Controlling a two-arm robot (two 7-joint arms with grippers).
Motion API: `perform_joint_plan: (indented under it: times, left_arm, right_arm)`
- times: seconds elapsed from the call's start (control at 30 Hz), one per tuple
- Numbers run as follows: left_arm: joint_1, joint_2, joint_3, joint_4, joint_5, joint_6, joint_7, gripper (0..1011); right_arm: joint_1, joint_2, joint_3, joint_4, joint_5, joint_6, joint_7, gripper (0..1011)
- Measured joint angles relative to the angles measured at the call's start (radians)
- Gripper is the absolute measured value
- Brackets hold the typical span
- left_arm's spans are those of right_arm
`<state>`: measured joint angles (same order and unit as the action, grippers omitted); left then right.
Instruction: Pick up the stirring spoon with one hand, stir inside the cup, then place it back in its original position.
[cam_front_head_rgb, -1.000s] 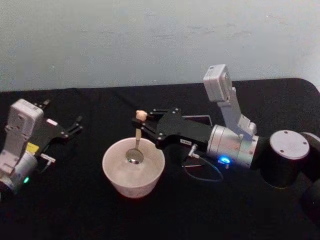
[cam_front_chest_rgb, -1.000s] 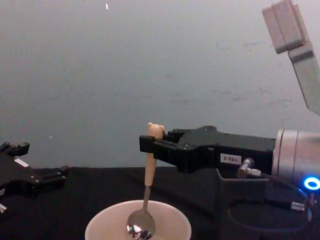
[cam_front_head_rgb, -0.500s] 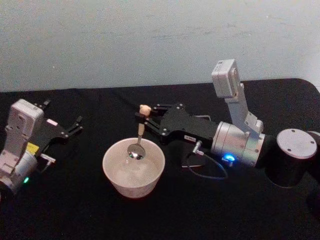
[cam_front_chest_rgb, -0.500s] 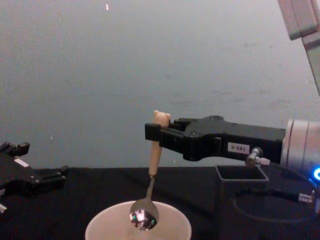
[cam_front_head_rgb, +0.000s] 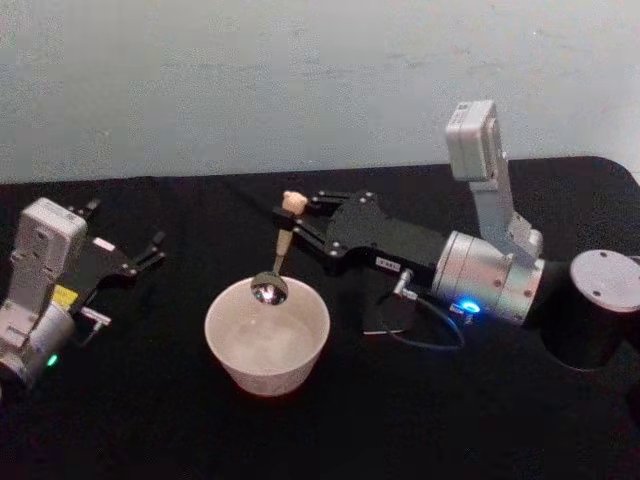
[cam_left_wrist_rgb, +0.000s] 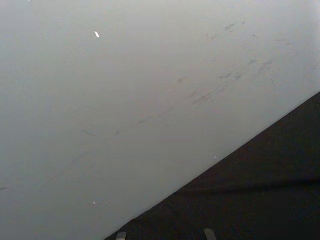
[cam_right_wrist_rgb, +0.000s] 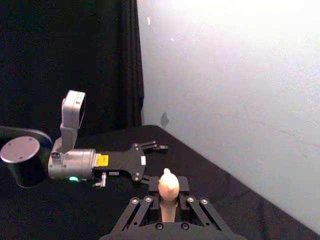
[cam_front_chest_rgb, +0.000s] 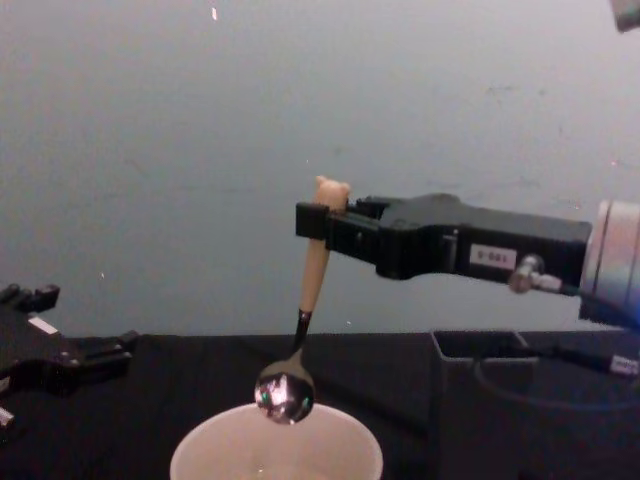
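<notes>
- the stirring spoon (cam_front_head_rgb: 281, 248) has come up: a second ago its steel bowl sat low inside the cup (cam_front_head_rgb: 265, 375), half a second ago it was about level with the rim, and it now hangs just clear above the rim in the chest view.
- the right gripper (cam_front_head_rgb: 290, 212) has risen with it and drawn a little towards the robot's right; its jaws stay clamped on the beige handle just below the bear head (the head pokes up above them in the right wrist view).
- the spoon (cam_front_chest_rgb: 310, 290) hangs tilted, bear head towards the gripper and bowl swung out to the robot's left, over the far part of the cup's mouth.
- the left gripper (cam_front_head_rgb: 155, 250) lies where it was, at the left side of the black bench (cam_front_head_rgb: 150, 420), jaws spread wide, holding nothing.
- the cup (cam_front_chest_rgb: 215, 455) stands upright at mid-bench, same spot as before; its inside shows pale, and i cannot tell what, if anything, is in it.
- the dark grey square holder (cam_front_chest_rgb: 470, 420) stands upright to the cup's right, under the right arm, well apart from the spoon; its inside is hidden from the chest view, and a thin cable from the arm loops across its top.
</notes>
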<state>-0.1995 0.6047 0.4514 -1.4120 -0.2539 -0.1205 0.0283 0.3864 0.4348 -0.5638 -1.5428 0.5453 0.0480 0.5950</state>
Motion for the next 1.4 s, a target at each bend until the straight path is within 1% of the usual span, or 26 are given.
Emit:
perform_joint_plan:
  times: [0.33, 0.63, 0.97, 1.4]
  left_arm:
    - [0.000, 0.000, 0.000, 0.000, 0.000, 0.000, 0.000, 1001]
    - [0.000, 0.000, 0.000, 0.000, 0.000, 0.000, 0.000, 1001]
    - [0.000, 0.000, 0.000, 0.000, 0.000, 0.000, 0.000, 1002]
    - [0.000, 0.000, 0.000, 0.000, 0.000, 0.000, 0.000, 1001]
  right_arm:
    - [-0.005, 0.024, 0.028, -0.040, 0.033, -0.006, -0.007, 214]
    - [-0.010, 0.039, 0.047, -0.041, 0.048, -0.013, -0.020, 214]
    - [-0.025, 0.052, 0.082, -0.044, 0.084, -0.007, -0.044, 214]
    - [-0.050, 0.072, 0.131, -0.067, 0.130, 0.000, -0.075, 214]
